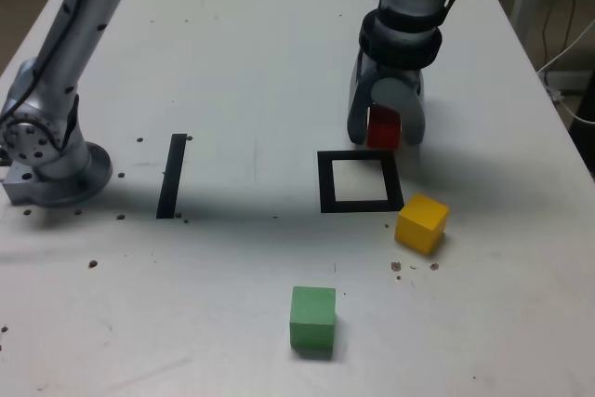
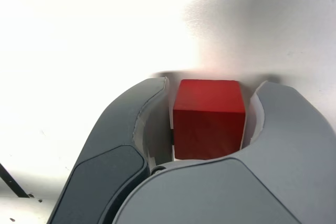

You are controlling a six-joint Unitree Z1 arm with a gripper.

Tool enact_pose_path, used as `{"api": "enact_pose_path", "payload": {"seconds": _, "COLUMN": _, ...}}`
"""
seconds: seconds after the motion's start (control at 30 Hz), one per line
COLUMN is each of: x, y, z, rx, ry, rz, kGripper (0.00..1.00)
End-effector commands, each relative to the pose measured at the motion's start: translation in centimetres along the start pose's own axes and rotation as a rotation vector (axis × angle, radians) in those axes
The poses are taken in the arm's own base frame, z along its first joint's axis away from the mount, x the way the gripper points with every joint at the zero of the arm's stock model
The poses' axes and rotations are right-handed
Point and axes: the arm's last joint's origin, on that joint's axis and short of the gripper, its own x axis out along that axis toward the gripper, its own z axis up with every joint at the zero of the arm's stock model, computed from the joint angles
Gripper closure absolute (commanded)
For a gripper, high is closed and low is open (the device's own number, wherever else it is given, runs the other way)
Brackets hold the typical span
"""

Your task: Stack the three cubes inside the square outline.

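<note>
The red cube [image 1: 382,127] [image 2: 209,119] sits on the white table just behind the square outline [image 1: 325,183], a black tape frame with a white centre. My gripper [image 1: 385,134] [image 2: 210,85] reaches down over it, and both grey fingers lie against its sides, shut on it. In the exterior view the yellow cube [image 1: 421,223] rests by the outline's near right corner. The green cube [image 1: 312,319] lies nearer the front edge. The inside of the outline holds nothing.
A single straight black tape strip [image 1: 172,176] lies at the exterior view's left of the outline. The arm's grey base [image 1: 46,155] stands at the table's left edge. Small dark specks dot the tabletop [image 1: 232,62].
</note>
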Motion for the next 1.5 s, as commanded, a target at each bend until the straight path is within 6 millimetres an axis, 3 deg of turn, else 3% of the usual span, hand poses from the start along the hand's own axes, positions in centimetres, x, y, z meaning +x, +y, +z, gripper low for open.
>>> {"api": "enact_pose_path", "payload": {"seconds": 0.0, "x": 0.0, "y": -0.1, "z": 0.0, "rx": 0.005, "ry": -0.011, "rz": -0.001, "kGripper": 0.54}}
{"api": "enact_pose_path", "payload": {"seconds": 0.2, "x": -0.1, "y": -0.1, "z": -0.1, "rx": 0.007, "ry": -0.027, "rz": 0.002, "kGripper": 0.65}}
{"api": "enact_pose_path", "payload": {"seconds": 0.37, "x": -1.6, "y": -0.9, "z": -1.7, "rx": 0.007, "ry": -0.043, "rz": 0.013, "kGripper": 0.69}}
{"api": "enact_pose_path", "payload": {"seconds": 0.6, "x": -3.5, "y": -4.2, "z": -5.8, "rx": 0.013, "ry": -0.046, "rz": 0.023, "kGripper": 0.69}}
{"api": "enact_pose_path", "payload": {"seconds": 0.8, "x": -2.2, "y": -7.3, "z": -8.1, "rx": 0.006, "ry": -0.065, "rz": -0.012, "kGripper": 0.69}}
{"api": "enact_pose_path", "payload": {"seconds": 1.03, "x": -1.0, "y": -9.2, "z": -7.6, "rx": -0.003, "ry": -0.074, "rz": -0.030, "kGripper": 0.69}}
{"api": "enact_pose_path", "payload": {"seconds": 1.47, "x": -0.9, "y": -9.3, "z": -5.0, "rx": -0.005, "ry": -0.078, "rz": -0.023, "kGripper": 0.68}}
